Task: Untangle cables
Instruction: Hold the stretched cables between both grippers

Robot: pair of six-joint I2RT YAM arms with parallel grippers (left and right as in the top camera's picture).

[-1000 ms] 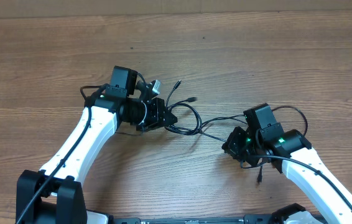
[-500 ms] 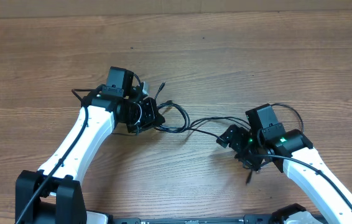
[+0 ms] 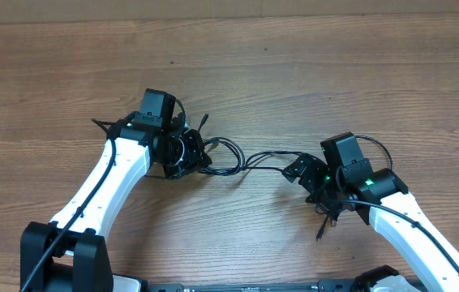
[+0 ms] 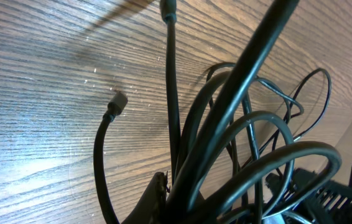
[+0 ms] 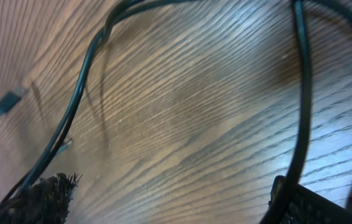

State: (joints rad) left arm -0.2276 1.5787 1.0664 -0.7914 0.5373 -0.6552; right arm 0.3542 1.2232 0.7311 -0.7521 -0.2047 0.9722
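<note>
The cables point(image 3: 231, 156) are thin black cords, looped on the wooden table between my two arms. My left gripper point(image 3: 190, 154) is shut on the bundled part of the cables. In the left wrist view the cables point(image 4: 238, 124) fan up out of my left gripper point(image 4: 185, 202), with a loose plug point(image 4: 119, 101) over the wood. Two strands run right toward my right gripper point(image 3: 301, 172), which is open. In the right wrist view my right gripper point(image 5: 170, 202) has only bare wood between its spread fingers. One cable strand point(image 5: 301, 93) passes its right finger.
A loose cable end point(image 3: 321, 229) lies on the table below my right wrist. A small plug point(image 5: 9, 101) shows at the left of the right wrist view. Thicker black wires run along both white arms. The wooden table point(image 3: 311, 73) stretches beyond.
My right gripper has gone from shut to open, letting go of the cable. My left gripper has pulled the bundle a little to the left, drawing the loops with it.
</note>
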